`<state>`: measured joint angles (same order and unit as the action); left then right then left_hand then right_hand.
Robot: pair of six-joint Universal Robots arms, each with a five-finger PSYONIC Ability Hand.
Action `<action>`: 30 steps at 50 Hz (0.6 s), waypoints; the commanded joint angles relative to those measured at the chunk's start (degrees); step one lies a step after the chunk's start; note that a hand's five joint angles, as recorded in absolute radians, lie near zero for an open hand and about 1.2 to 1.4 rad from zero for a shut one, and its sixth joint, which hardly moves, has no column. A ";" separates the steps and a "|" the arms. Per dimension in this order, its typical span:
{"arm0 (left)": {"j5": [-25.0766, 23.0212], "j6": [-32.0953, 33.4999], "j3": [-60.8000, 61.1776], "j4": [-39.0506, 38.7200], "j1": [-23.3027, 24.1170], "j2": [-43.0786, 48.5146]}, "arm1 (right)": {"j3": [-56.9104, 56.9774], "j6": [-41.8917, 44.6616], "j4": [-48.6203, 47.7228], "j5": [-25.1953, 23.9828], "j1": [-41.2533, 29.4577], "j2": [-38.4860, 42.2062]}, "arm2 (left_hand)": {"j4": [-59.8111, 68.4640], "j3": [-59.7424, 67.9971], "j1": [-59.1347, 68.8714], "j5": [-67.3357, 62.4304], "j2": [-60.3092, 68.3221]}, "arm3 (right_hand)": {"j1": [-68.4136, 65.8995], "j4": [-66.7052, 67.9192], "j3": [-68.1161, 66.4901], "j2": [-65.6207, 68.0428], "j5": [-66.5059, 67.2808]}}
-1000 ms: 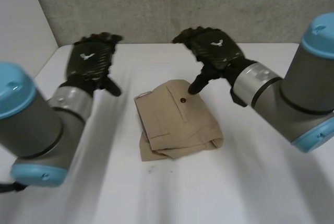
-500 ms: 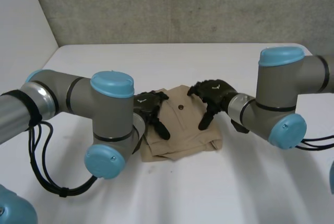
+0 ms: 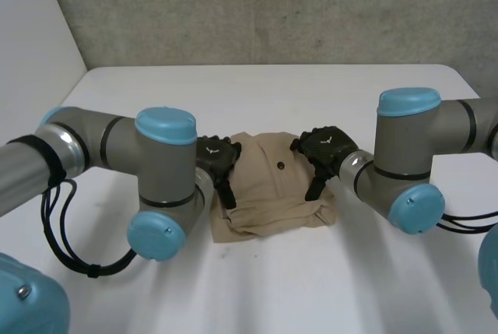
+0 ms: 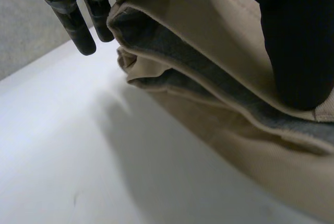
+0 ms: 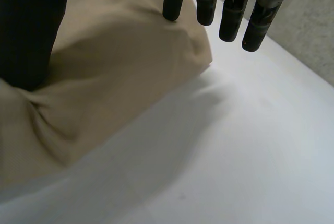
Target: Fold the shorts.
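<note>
At the left, the left hand (image 3: 213, 156) is being held low against the left edge of the shorts (image 3: 272, 198), which are lying as a folded tan packet near the middle of the white worktop (image 3: 257, 287). In its wrist view the fingers (image 4: 78, 31) are being held straight, just beside the corner where the stacked layers end, while the thumb (image 4: 297, 51) is being laid on the top layer. Nothing is being pinched, so this hand is being carried wide. It is judged that this side is being pressed down so that the layers are not allowed to slide apart.

In the middle, a small dark button (image 3: 280, 166) is being shown on the upper face of the packet.

At the right, the right hand (image 3: 323, 149) is being set on the right edge of the shorts in the same way. Its fingers (image 5: 172, 2) are being held straight, one tip touching the cloth and the others reaching past the edge over the worktop. Its thumb (image 5: 31, 36) is being pressed into the cloth, where a crease is being made. This hand too is being carried wide, with nothing grasped. The fold is judged to be nearly finished, with both sides being flattened and squared
</note>
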<state>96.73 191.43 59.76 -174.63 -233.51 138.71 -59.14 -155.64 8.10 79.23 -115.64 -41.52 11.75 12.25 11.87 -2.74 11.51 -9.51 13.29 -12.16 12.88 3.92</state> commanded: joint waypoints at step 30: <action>-12.18 -13.45 3.25 18.09 -19.88 -41.86 | -4.41 -13.20 4.99 13.50 8.32 -38.72 | 3.68 3.19 3.57 -2.70 3.92 | -0.49 -3.29 2.16 -2.88 -3.92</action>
<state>91.61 182.02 63.20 -159.61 -251.16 97.45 -64.22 -168.67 10.48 96.21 -107.27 -80.30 13.80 13.66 13.54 -3.53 13.69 -9.51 13.29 -12.16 12.88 3.58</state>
